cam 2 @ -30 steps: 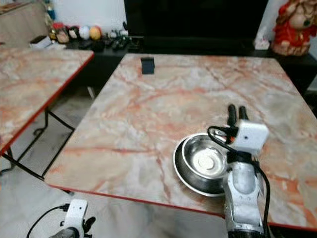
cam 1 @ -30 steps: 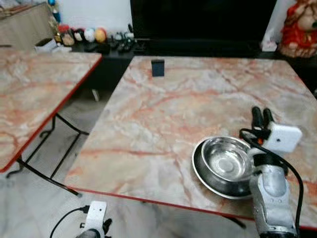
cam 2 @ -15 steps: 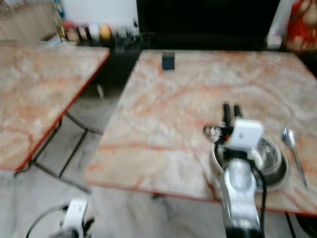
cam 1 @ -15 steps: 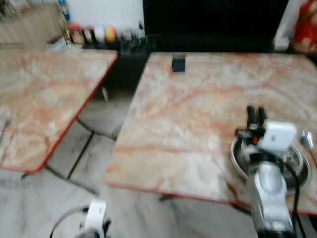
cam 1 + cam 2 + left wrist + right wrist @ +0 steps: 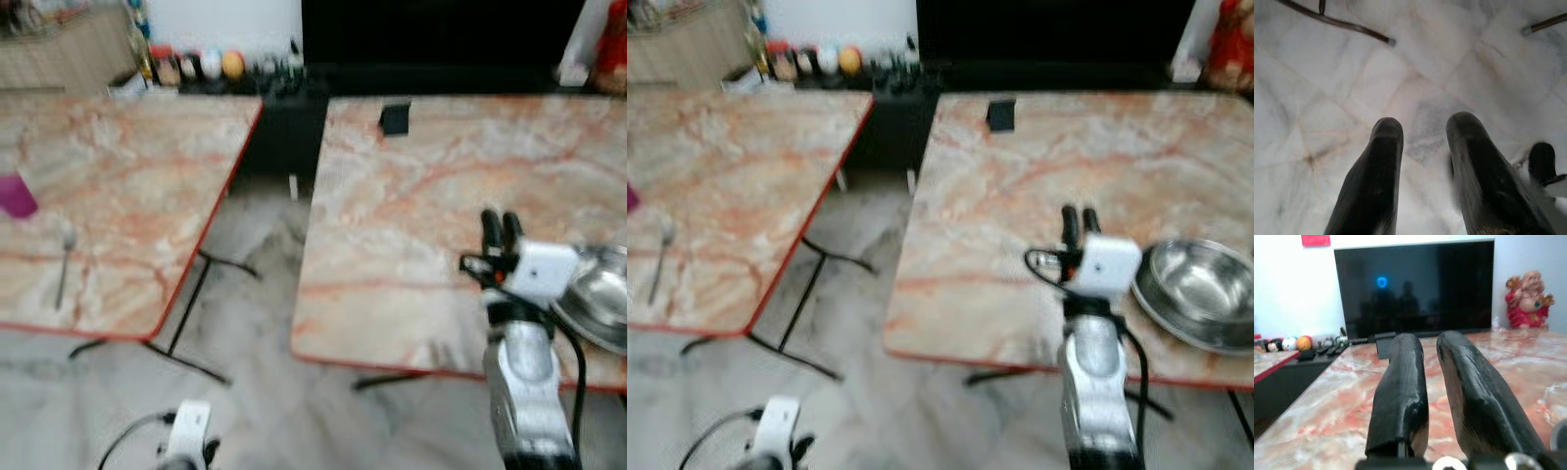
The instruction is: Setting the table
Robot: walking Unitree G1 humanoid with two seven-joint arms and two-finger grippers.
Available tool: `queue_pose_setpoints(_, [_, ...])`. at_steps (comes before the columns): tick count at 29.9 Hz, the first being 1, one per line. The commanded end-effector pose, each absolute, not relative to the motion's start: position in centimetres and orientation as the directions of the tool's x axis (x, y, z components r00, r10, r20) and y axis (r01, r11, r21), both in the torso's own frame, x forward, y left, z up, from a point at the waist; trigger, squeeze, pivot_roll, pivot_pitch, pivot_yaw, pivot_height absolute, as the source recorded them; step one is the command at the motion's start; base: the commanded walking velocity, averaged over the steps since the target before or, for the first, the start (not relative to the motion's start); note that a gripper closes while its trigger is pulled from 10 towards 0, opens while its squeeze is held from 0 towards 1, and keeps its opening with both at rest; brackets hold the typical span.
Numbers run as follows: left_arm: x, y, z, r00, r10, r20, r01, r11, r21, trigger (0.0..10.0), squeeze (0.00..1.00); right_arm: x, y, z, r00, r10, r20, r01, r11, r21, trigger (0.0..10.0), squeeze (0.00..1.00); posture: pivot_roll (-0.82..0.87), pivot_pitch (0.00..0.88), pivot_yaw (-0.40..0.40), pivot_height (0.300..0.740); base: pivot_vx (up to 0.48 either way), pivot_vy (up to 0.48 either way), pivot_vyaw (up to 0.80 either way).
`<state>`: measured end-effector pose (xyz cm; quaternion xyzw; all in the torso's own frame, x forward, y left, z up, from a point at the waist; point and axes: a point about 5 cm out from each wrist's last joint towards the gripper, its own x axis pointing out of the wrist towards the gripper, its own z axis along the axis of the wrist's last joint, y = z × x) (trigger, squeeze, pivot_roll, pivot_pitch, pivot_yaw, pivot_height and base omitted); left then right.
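Open floor gap between two tables; black box on right tabletop.

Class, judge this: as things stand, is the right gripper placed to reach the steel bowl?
Probably yes: the right gripper hovers over the marble table, the steel bowl just beside it, nothing between.

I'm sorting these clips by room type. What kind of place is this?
Probably a home living or dining room: a large dark television on a low stand, a red figurine beside it, and two marble-patterned folding tables, one holding a steel bowl.
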<state>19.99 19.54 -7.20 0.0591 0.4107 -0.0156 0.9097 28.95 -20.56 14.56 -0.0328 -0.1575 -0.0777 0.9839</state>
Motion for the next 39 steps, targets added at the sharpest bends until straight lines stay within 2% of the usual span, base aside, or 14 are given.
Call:
queue_pose_setpoints(1, [19.53, 20.25, -7.37, 0.645, 0.036, -0.763, 0.072, 0.992, 0.108, 10.0, 0.0, 29.18, -19.77, 15.04, 0.935, -0.121, 0.332, 0.138, 0.99, -0.029, 10.0, 0.0, -0.02, 0.0, 0.01, 0.731, 0.0, 0.398, 0.0])
queue_pose_setpoints(39, [18.63, 20.47, -7.81, 0.622, 0.037, -0.782, 0.085, 0.99, 0.114, 10.0, 0.0, 29.58, -19.68, 14.65, 0.946, -0.092, 0.31, 0.113, 0.992, -0.049, 10.0, 0.0, -0.02, 0.0, 0.002, 0.731, 0.0, 0.401, 0.0])
